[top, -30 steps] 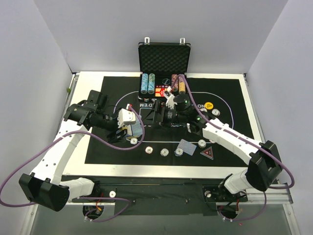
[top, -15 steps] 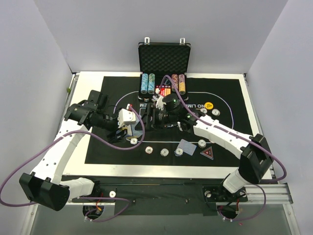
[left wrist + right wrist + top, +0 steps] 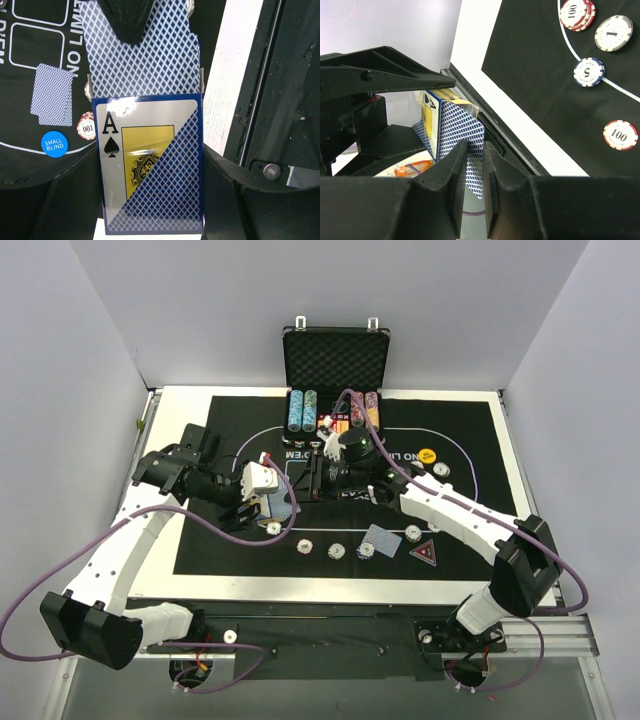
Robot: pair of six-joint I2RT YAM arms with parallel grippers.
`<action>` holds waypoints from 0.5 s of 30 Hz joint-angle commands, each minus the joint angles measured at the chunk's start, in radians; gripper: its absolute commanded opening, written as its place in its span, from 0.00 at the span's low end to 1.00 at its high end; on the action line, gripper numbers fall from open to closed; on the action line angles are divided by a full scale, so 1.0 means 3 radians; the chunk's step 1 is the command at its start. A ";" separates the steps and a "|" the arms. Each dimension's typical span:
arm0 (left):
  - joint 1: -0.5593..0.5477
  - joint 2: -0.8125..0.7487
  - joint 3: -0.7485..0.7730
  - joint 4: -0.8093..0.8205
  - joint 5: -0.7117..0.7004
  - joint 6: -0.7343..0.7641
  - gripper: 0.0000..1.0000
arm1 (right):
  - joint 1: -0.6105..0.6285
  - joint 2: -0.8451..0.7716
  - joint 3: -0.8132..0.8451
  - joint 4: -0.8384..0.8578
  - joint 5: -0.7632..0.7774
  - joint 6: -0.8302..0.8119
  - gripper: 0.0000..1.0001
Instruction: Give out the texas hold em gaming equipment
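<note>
My left gripper (image 3: 152,167) is shut on the deck (image 3: 150,165), an ace-of-spades box with blue-patterned cards (image 3: 142,65) sticking out of its top. My right gripper (image 3: 476,172) has closed on the lower corner of one blue-backed card (image 3: 475,175) standing out of that deck (image 3: 452,130). In the top view the two grippers meet left of the mat's middle, left gripper (image 3: 268,504) and right gripper (image 3: 298,490). Face-down cards (image 3: 381,539), striped chips (image 3: 337,551), a yellow disc (image 3: 427,454) and the black-red triangular marker (image 3: 425,552) lie on the mat. A blue small-blind disc (image 3: 53,143) lies beside two more cards (image 3: 52,95).
The open black case (image 3: 335,360) stands at the back with chip columns (image 3: 300,412) inside it. The black lettered mat (image 3: 470,430) covers the white table. Loose chips (image 3: 588,71) lie near the mat's white line. Grey walls close in on both sides.
My right gripper has closed from wide open onto a card. The left arm and deck have stayed still.
</note>
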 commanded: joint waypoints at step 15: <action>-0.0017 -0.0063 0.0119 0.0134 0.0177 -0.0027 0.00 | -0.0310 -0.0560 -0.0253 -0.0036 -0.0078 0.0074 0.07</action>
